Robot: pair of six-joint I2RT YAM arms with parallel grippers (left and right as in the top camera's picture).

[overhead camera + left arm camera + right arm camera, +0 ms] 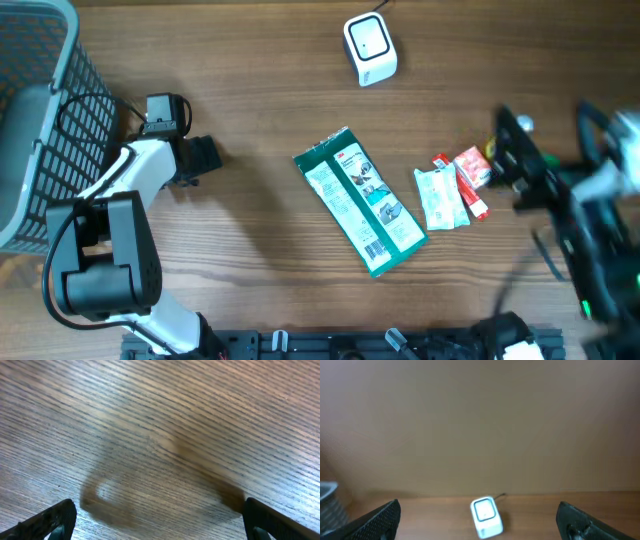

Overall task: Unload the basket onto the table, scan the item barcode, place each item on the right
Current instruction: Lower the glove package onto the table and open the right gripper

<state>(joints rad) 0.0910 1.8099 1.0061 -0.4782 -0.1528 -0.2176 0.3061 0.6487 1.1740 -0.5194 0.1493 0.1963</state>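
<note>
left gripper [159, 519]: jaws wide apart and empty, both fingers [50, 521] at the bottom corners of the wrist view with only bare table [165, 420] and a soft shadow between them. from overhead it sits low over the wood at the left, just right of the basket [40, 130] and well apart from the packet.

right gripper [505, 158]: also spread wide and holding nothing. overhead it is smeared by motion blur at the right edge, high above the table and well clear of the red sachet [473, 175]. its wrist camera looks level across the table, with the scanner [486, 517] framed between the two fingers and a sliver of the basket at the far left.

the green packet [360, 200] lies flat near the table's middle, angled from upper left to lower right, its printed label up. a white sachet [440, 198] lies just to its right, with the red sachet against that one's right side. the scanner sits at the far edge, apart from them all.
</note>
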